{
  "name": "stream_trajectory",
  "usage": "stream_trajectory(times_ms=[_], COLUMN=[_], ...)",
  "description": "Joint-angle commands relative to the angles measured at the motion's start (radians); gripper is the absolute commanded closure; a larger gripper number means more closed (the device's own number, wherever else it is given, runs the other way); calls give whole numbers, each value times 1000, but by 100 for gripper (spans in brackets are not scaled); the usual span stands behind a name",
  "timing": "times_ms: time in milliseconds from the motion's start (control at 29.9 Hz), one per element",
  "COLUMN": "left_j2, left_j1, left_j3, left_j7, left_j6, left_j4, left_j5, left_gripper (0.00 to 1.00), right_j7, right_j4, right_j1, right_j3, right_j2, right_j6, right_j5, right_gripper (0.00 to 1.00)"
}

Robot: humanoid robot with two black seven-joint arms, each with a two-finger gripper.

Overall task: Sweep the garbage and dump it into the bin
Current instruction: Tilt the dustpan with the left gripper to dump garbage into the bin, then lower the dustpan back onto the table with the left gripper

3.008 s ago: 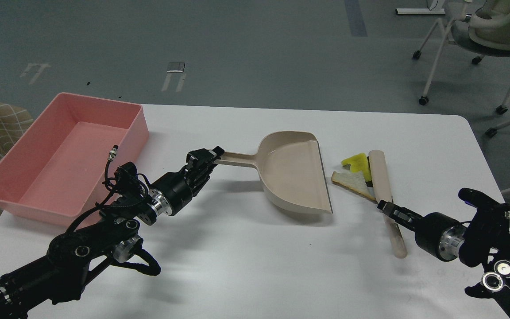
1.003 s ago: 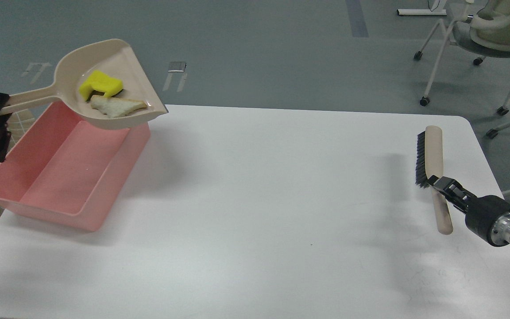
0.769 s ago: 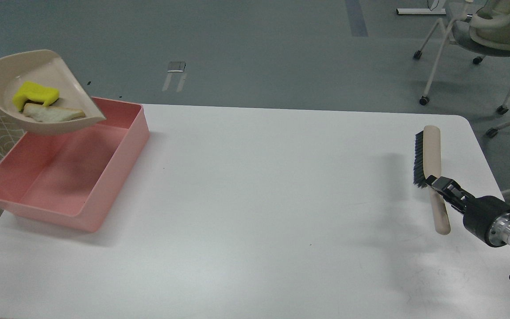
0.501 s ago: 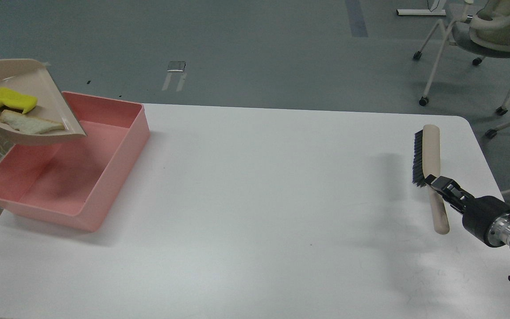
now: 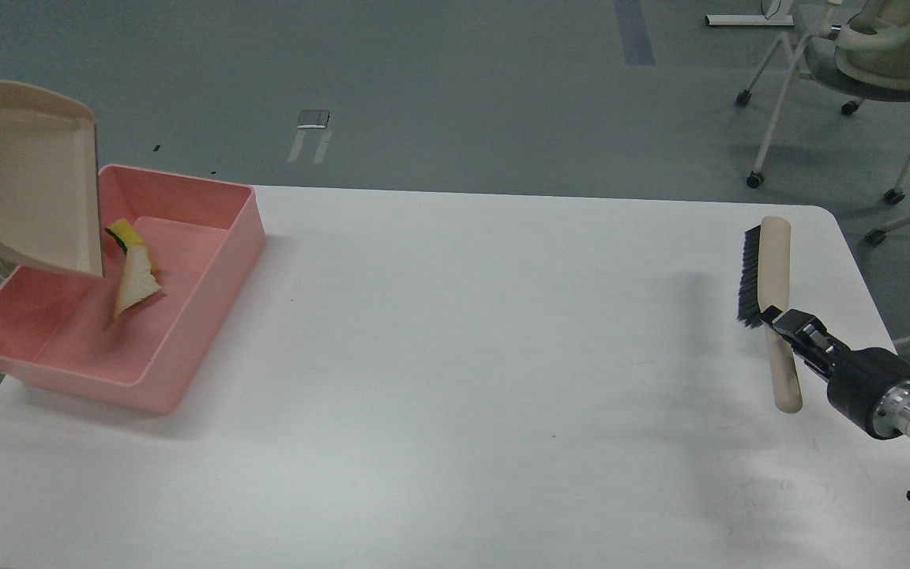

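My dustpan (image 5: 24, 186) is tipped steeply over the pink bin (image 5: 186, 328) at ten o'clock on the desk (image 5: 455, 356), its lip pointing down into the bin. The yellow sponge piece (image 5: 125, 234) and the bread slice (image 5: 135, 283) are just below that lip, inside the bin's outline; I think they are sliding or falling to the floor of the bin. My left claw is out of the picture, so I cannot tell how it holds the dustpan handle.

My right claw (image 5: 788, 328) at three o'clock is clamped on the handle of the brush (image 5: 767, 296), which hangs just above the desk with the bristles facing nine o'clock.

What could go wrong, in my judgement: the bin is shallow, so a scrap may bounce over the near wall. If I lower the dustpan, its lip could strike the bin's wall and push the bin toward the desk's edge, which is near it. The brush is held just behind its heavy head, so it might turn in my claw.
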Motion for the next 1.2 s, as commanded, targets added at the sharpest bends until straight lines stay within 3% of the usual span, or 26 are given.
stream_trajectory(times_ms=[0, 134, 234, 368, 468, 602, 735, 835, 936, 1170], left_j2=[3, -55, -156, -407, -533, -716, -880, -965, -1026, -1134], left_j1=[-51, -194, -266, -404, -412, -422, -470, -510, -511, -501], left_j3=[-5, 0, -2, 15, 18, 87, 258, 407, 458, 553], left_j7=[0, 0, 0, 0, 0, 56, 94, 91, 87, 88], left_j6=[2, -24, -88, -200, -216, -214, -208, -150, -85, -38], left_j4=[-42, -50, -65, -53, -53, -50, -29, 22, 51, 99], left_j5=[-28, -82, -85, -101, -99, -93, -73, -71, -71, -70], left_gripper=[92, 91, 91, 91, 91, 91, 91, 91, 91, 90], right_j7=[-1, 0, 0, -1, -1, 0, 0, 14, 28, 48], right_j4=[3, 5, 3, 2, 2, -13, -52, -67, -60, -24], right_j1=[0, -3, -9, -26, -29, -26, -28, -26, -29, -19], right_j3=[0, 15, 28, 29, 29, 31, 26, 12, 11, -118], right_j2=[0, 0, 0, -24, -67, -102, -165, -208, -218, -262], right_j6=[0, 0, 0, 8, 8, 6, 9, 12, 17, 18], right_j5=[1, 2, 2, 1, 1, -2, -4, -4, -4, -14], right_gripper=[82, 82, 82, 82, 82, 82, 81, 81, 80, 81])
